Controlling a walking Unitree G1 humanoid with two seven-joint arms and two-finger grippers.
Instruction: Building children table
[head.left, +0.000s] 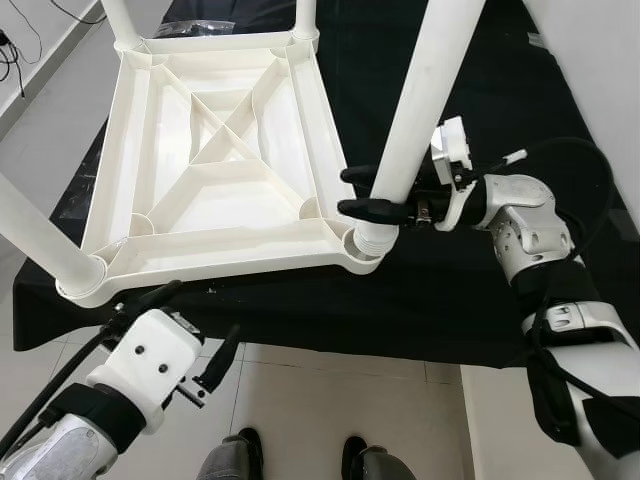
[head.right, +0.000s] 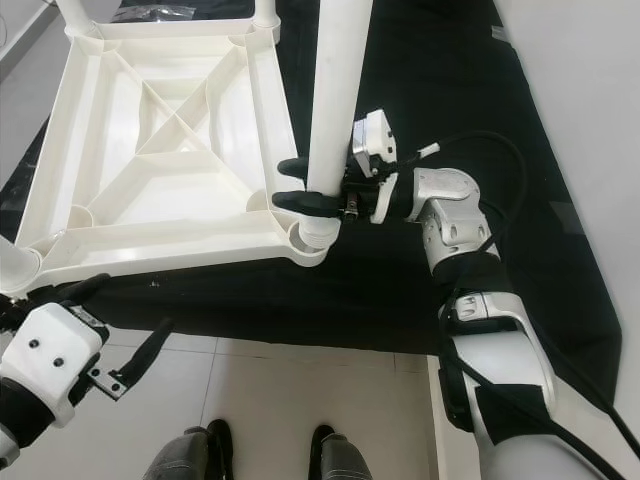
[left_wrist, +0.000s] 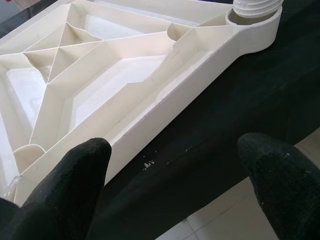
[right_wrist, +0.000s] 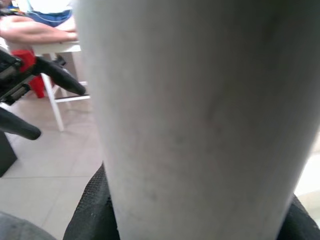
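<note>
One leg (head.left: 425, 110) is clamped by the right pincer (head.left: 372, 192) above the tabletop (head.left: 215, 160) corner socket for seating; left pincer (left_wrist: 175, 175) held apart nearby.

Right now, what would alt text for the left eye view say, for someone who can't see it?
The right gripper clasps a white table leg held just over the corner socket of an upturned white tabletop on black cloth. The left gripper hovers open nearby.

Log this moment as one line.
right tool: shut on leg at tabletop corner socket | left tool: open, near edge
</note>
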